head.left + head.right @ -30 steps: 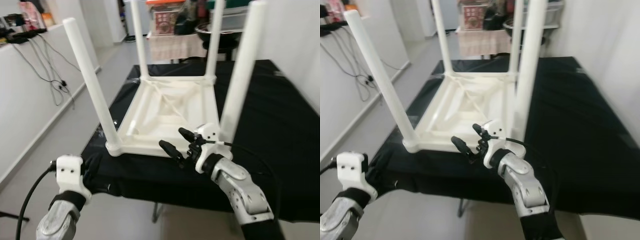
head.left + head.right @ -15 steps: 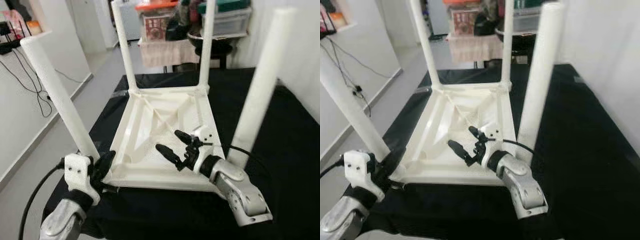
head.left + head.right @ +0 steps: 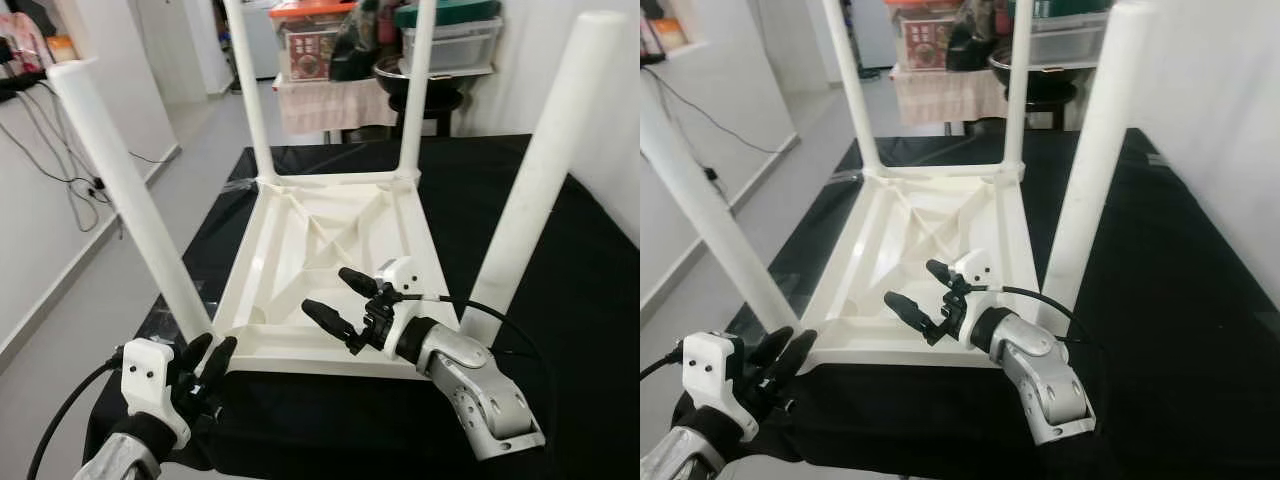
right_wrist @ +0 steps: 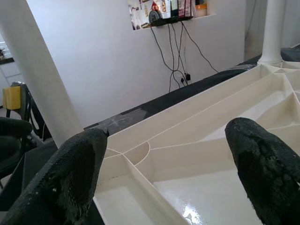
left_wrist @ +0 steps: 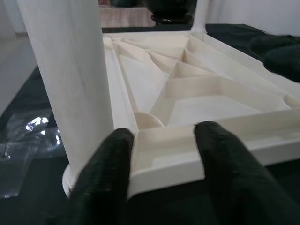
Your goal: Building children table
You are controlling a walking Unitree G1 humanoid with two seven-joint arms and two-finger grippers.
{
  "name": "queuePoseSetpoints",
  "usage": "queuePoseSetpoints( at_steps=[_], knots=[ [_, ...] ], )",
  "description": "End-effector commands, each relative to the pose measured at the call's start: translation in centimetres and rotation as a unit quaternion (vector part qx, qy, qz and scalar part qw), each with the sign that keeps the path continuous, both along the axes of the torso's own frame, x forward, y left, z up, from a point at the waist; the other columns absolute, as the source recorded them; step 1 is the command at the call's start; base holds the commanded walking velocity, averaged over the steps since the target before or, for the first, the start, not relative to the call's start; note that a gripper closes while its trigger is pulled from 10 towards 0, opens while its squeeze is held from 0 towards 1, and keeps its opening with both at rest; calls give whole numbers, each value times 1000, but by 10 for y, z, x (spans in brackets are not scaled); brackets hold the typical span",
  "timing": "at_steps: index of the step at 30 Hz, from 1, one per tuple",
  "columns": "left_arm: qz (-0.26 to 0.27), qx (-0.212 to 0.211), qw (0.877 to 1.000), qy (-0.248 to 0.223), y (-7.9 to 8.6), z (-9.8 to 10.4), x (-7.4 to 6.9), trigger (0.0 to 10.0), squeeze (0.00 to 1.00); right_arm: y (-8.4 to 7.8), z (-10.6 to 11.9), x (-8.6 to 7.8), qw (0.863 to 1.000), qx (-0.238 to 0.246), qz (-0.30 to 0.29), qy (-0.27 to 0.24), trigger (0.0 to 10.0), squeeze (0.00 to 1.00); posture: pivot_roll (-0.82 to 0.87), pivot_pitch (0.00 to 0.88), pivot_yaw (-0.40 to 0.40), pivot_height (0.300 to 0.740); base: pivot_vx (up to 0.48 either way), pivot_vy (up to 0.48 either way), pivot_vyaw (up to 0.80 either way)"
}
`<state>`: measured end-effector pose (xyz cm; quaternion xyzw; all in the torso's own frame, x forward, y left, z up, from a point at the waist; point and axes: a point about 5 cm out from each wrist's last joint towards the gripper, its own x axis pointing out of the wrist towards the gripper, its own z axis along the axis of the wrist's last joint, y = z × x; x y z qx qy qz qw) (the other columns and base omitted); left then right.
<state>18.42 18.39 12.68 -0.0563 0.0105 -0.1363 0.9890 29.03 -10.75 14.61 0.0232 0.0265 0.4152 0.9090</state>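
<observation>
A white children's table [image 3: 330, 240] lies upside down on the black-covered worktop [image 3: 590, 300]. All its legs stand upright: front left [image 3: 130, 200], front right [image 3: 540, 180], and two at the back [image 3: 248, 90]. My right gripper [image 3: 328, 292] hovers open over the ribbed underside near the front rim, with nothing between its fingers [image 4: 79, 173]. My left gripper [image 3: 212, 350] is open at the front left corner, beside the front left leg [image 5: 70, 84]. Its fingers [image 5: 110, 164] point at the table's front rim [image 5: 187, 150]; whether they touch it I cannot tell.
Behind the worktop stand a cloth-covered stand and storage boxes [image 3: 320, 50]. A low white wall with hanging cables [image 3: 60, 170] runs along the left, with open floor [image 3: 190, 160] between it and the worktop. Crumpled clear film [image 5: 28, 136] lies by the front left leg.
The camera has shifted a little. My left gripper has moved across to the front rim. My right gripper has moved over the underside.
</observation>
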Motion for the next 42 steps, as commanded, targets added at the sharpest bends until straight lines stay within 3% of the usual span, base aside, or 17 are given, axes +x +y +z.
queuePoseSetpoints(
  at_steps=[1,6,9,10,12,18,19,22,23,25,26,32,34,37,38,39,42],
  knots=[
    [9,-5,1000,1,5,0,-5,10000,1000,3,-1,-4,1000,-2,18,1,10000,0,-54,15,63,740,0,0,0],
    [36,-7,999,9,12,-6,-19,10000,1000,1,-1,-4,1000,-8,23,1,10000,0,-45,16,59,740,0,0,0],
    [50,-7,999,3,17,-7,-17,10000,1000,2,-1,-4,1000,-9,28,1,10000,0,-40,14,48,740,0,0,0],
    [59,2,998,-7,22,-8,-7,10000,1000,4,0,-5,999,-4,36,1,10000,0,-44,13,43,740,0,0,0],
    [59,2,998,-7,22,-8,-7,10000,1000,4,0,-5,999,-4,36,1,10000,0,-44,13,43,740,0,0,0],
    [83,1,996,-37,33,-5,17,10000,1000,4,7,-13,997,7,77,-2,10000,0,-60,11,45,740,0,0,0],
    [89,3,995,-41,37,-5,23,10000,1000,1,9,-21,994,-2,109,-4,10000,0,-70,11,44,740,0,0,0],
    [94,4,995,-43,40,-5,25,10000,1000,-1,10,-25,992,-7,124,-5,10000,0,-70,11,44,740,0,0,0],
    [100,2,994,-42,45,-7,32,10000,980,-11,14,-33,988,-24,153,-9,10000,0,-87,13,44,740,0,0,0],
    [100,1,994,-41,47,-9,34,10000,980,-15,16,-35,987,-30,160,-9,10000,0,-90,14,44,740,0,0,0],
    [99,1,994,-38,48,-12,37,10000,0,-22,18,-39,984,-44,171,-8,10000,0,-96,14,46,740,0,0,0],
    [97,2,995,-26,50,-23,44,10000,0,-53,27,-57,976,-96,194,8,10000,0,-133,20,55,740,0,0,0],
    [96,0,995,-19,52,-31,48,10000,0,-81,38,-71,971,-135,197,27,10000,0,-157,23,62,740,0,0,0],
    [94,2,995,-16,53,-33,50,10000,0,-90,44,-76,969,-147,195,33,10000,0,-166,24,63,740,0,0,0],
    [89,4,996,-12,53,-37,54,10000,0,-113,55,-83,966,-183,175,48,10000,0,-194,21,72,740,0,0,0],
    [87,5,996,-11,53,-39,56,10000,0,-125,59,-84,965,-205,157,54,10000,0,-194,21,72,740,0,0,0],
    [86,6,996,-10,54,-40,57,10000,0,-141,65,-85,961,-238,129,59,10000,0,-194,21,72,740,0,0,0]
  ],
)
